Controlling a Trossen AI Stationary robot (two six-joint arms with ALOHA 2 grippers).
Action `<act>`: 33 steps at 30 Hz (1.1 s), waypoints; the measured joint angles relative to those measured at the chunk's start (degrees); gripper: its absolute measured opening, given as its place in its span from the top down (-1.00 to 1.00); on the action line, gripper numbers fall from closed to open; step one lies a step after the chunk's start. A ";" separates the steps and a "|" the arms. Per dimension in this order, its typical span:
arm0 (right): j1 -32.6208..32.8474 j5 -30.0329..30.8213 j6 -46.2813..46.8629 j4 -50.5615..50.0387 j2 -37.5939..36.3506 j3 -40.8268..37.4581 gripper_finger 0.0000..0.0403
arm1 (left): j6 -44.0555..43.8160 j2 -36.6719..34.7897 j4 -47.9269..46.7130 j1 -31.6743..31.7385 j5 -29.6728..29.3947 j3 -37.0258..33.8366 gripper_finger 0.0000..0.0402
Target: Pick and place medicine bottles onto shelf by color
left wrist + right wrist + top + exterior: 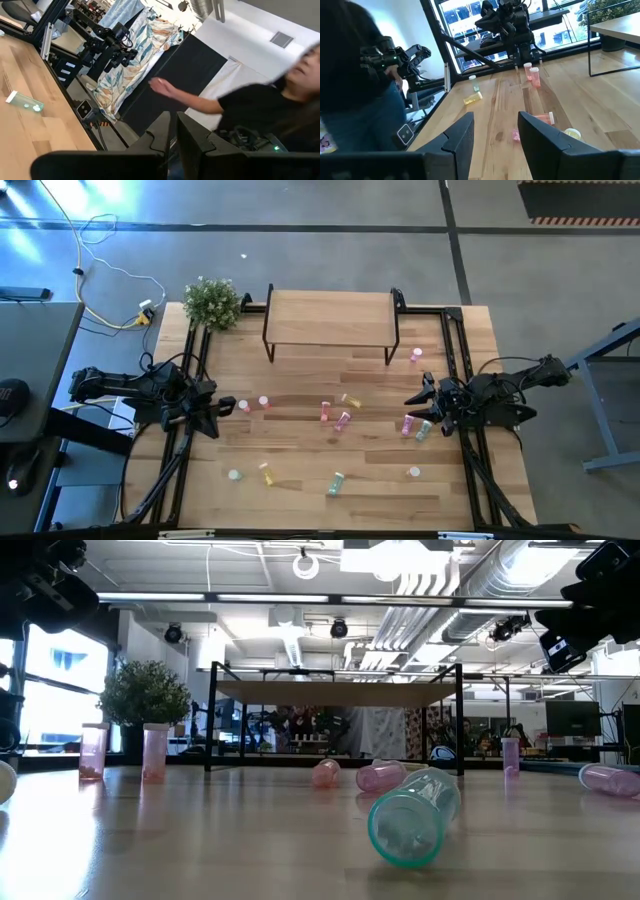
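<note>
The shelf (330, 320), a light wood top on thin black legs, stands at the table's far middle, bare on top. Small medicine bottles lie scattered in front of it: pink ones (264, 402) (325, 412), yellow ones and green ones, one of which lies on its side in the low view (410, 820). My left gripper (228, 405) hovers shut at the table's left, close to a pink bottle (243, 407). My right gripper (496, 120) hovers open at the right with nothing between its fingers, above a pink (407, 425) and a green bottle (423, 430).
A small potted plant (212, 302) stands at the far left corner beside the shelf. Black frame rails (455, 350) run along both table sides. A person with an outstretched hand (162, 87) shows beyond the table in the left wrist view.
</note>
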 joint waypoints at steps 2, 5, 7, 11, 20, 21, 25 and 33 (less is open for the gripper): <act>0.00 0.01 0.02 0.00 0.00 -0.02 0.28 | 0.18 0.00 0.01 -0.01 -0.06 -0.01 0.90; -0.02 0.00 0.01 0.00 -0.01 -0.01 0.28 | 1.69 0.00 0.02 0.00 -0.52 0.00 0.90; -0.01 0.01 0.02 0.00 -0.02 0.00 0.28 | 1.51 0.01 0.01 -0.01 -0.52 -0.01 0.90; 0.00 0.01 0.00 0.00 -0.02 -0.02 0.28 | 1.41 0.00 0.02 -0.01 -0.56 0.02 0.90; 0.00 -0.01 0.00 0.00 0.00 0.00 0.28 | 1.49 0.01 0.02 0.01 -1.75 0.01 0.91; -0.02 0.01 0.00 0.00 -0.02 0.00 0.28 | 1.52 -0.01 0.02 -0.01 -1.79 0.02 0.90; -0.01 0.01 0.00 0.00 0.00 0.00 0.28 | 4.33 -0.01 0.02 -0.01 -1.86 -0.01 0.90; 0.00 6.41 0.32 1.13 -0.01 -0.06 0.28 | 6.68 0.00 0.02 0.00 -5.37 0.01 0.90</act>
